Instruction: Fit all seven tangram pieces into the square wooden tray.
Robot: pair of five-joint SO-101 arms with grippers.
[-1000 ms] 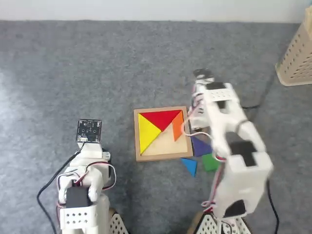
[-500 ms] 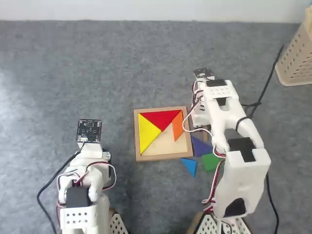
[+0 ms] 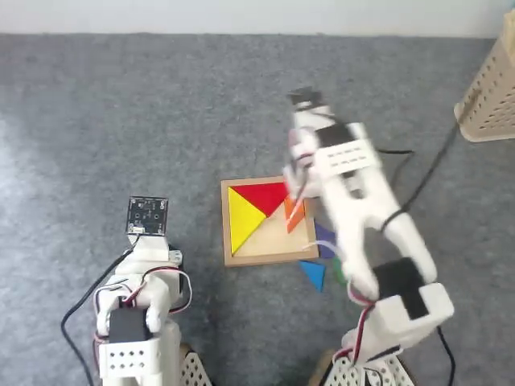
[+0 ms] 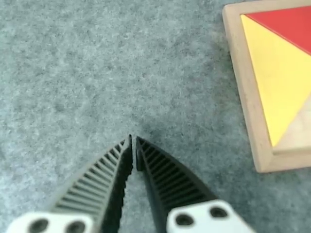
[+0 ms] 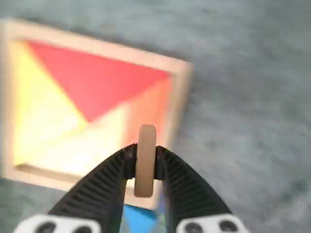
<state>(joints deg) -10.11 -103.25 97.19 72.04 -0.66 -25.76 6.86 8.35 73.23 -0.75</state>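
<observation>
From above we see the tray [image 3: 226, 229] holding the red triangle [image 3: 265, 195], yellow triangle [image 3: 241, 217] and orange piece [image 3: 294, 212]; the blue triangle [image 3: 313, 273] lies just outside. At the left wrist, the left gripper [image 4: 133, 141] has its jaws together over carpet [image 4: 97, 63] beside the tray. At the right wrist, the right gripper [image 5: 145, 148] pinches a pale piece [image 5: 146, 136] edge-on above the tray's rim

The high camera is looking down from far above at the grey carpet [image 3: 121, 104] and the wooden tray [image 3: 225, 233]. The left wrist camera is sitting low, looking along the left gripper [image 4: 133, 145] toward the tray's left side. The right wrist camera is looking down past the right gripper [image 5: 146, 162], close over the tray. All three are sharing the tray.
</observation>
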